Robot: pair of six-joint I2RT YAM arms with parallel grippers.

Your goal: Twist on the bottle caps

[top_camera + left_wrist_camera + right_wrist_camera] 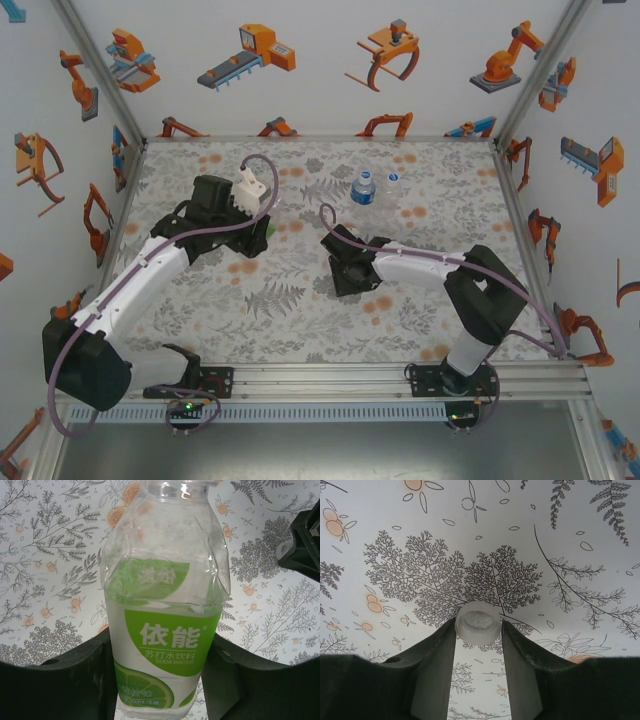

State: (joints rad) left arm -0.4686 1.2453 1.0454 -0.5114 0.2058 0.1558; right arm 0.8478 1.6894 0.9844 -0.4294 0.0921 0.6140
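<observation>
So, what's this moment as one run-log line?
left gripper: shut on green-label bottle | right gripper: shut on bottle cap | blue-label bottle: upright on table

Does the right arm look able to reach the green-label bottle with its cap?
Probably yes: the left gripper holds the green-label bottle, and nothing stands between it and the right gripper holding the cap.

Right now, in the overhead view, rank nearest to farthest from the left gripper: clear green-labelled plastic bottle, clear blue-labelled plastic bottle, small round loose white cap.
1. Green-labelled bottle: clamped in the left gripper.
2. Blue-labelled bottle: upright, toward the right.
3. Loose white cap: right of that bottle.
</observation>
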